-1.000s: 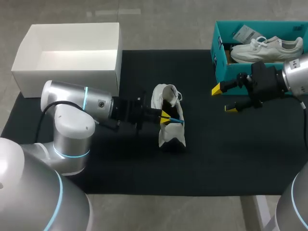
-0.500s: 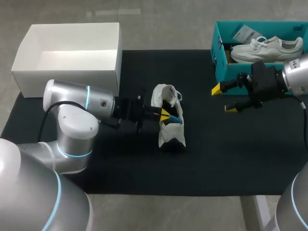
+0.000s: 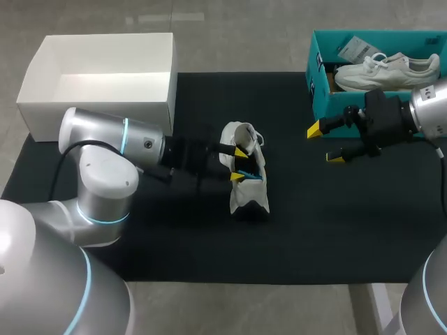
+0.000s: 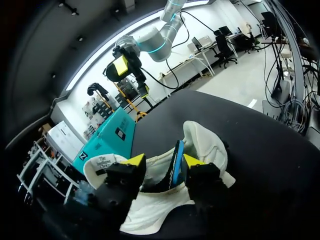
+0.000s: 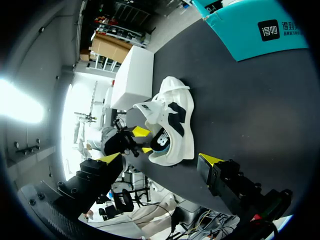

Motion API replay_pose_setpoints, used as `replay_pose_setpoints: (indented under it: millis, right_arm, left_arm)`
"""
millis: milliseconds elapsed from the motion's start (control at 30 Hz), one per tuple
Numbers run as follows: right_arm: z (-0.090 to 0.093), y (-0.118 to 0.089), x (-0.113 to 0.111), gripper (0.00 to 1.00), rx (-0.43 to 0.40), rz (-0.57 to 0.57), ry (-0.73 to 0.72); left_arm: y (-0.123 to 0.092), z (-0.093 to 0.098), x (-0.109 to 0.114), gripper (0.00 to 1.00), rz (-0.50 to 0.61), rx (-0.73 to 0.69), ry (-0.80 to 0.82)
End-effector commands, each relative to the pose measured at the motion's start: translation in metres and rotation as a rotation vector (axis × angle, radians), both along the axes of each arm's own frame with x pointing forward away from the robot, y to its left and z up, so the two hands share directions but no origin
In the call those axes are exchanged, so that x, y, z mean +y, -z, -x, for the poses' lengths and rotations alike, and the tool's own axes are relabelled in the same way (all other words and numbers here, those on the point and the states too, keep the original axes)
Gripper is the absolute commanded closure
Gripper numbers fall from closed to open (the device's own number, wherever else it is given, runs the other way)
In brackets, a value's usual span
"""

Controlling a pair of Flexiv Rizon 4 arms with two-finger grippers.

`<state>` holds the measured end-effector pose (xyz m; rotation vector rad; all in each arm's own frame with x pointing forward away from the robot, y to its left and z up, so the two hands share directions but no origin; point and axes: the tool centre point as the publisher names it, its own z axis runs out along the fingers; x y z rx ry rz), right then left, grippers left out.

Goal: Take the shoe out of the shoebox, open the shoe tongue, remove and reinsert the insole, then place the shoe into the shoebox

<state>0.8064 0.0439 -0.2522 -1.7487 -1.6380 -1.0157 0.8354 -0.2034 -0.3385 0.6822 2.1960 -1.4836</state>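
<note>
A white shoe (image 3: 246, 192) stands upright in the middle of the black mat (image 3: 314, 223). My left gripper (image 3: 239, 163) is at the shoe's opening, its fingers spread. In the left wrist view the blue insole (image 4: 177, 162) stands on edge out of the shoe (image 4: 202, 145), against one finger of that gripper (image 4: 162, 161) and apart from the other. My right gripper (image 3: 325, 144) hovers open and empty beside the teal shoebox (image 3: 318, 91). In the right wrist view the shoe (image 5: 175, 125) lies ahead of the right gripper (image 5: 159, 159).
A second white shoe (image 3: 387, 70) rests in the teal shoebox at the back right. An open white box (image 3: 98, 77) stands at the back left, just behind my left arm. The mat's front half is bare.
My left gripper's fingers, shut on the blue insole a second ago, have spread apart at the shoe's opening. The right arm has not moved.
</note>
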Motion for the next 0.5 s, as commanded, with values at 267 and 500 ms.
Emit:
replay_pose_setpoints:
  millis: [267, 500]
  right_arm:
    - [0.001, 0.0, 0.001, 0.0, 0.001, 0.003, 0.002]
    - [0.001, 0.0, 0.001, 0.0, 0.001, 0.003, 0.002]
  left_arm:
    - [-0.018, 0.004, 0.006, 0.16, -0.018, -0.023, 0.045]
    - [-0.041, -0.005, 0.008, 1.0, -0.076, -0.097, 0.197]
